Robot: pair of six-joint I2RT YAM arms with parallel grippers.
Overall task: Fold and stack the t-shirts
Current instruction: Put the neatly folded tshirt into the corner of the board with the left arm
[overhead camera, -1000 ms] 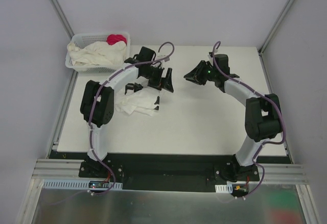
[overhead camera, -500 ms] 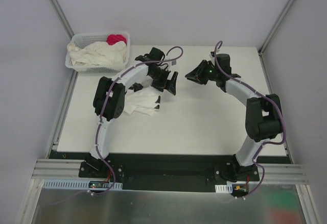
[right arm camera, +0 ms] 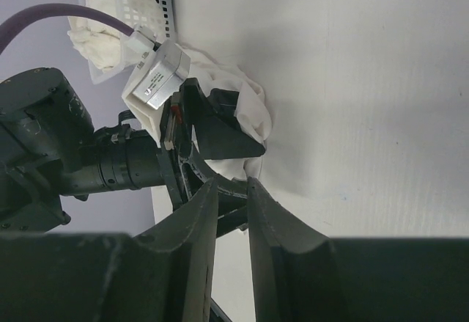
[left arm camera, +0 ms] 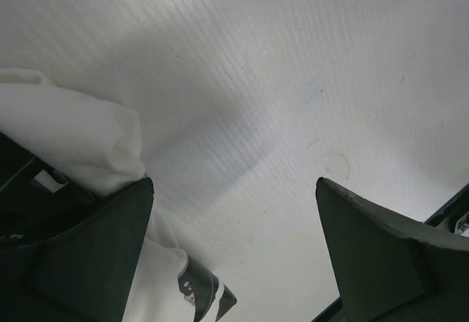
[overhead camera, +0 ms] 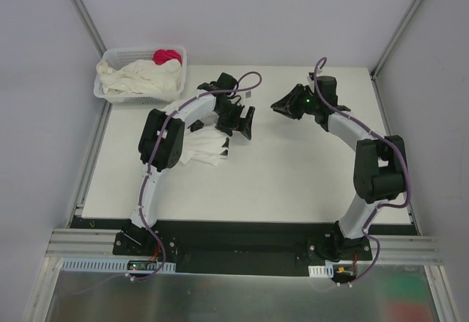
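My matt white flat table (overhead camera: 308, 183) carries one crumpled white cotton t-shirt (overhead camera: 201, 149), lying in a loose heap left of centre. A white plastic lattice basket (overhead camera: 110, 94) sits at its far left corner; I cannot tell whether it rests wholly on the top.

Spotted one white t-shirt (overhead camera: 207, 148) crumpled on the surface (overhead camera: 293, 175), left of centre; caught more cream t-shirts (overhead camera: 139, 78) heaped in the far-left basket (overhead camera: 110, 96).
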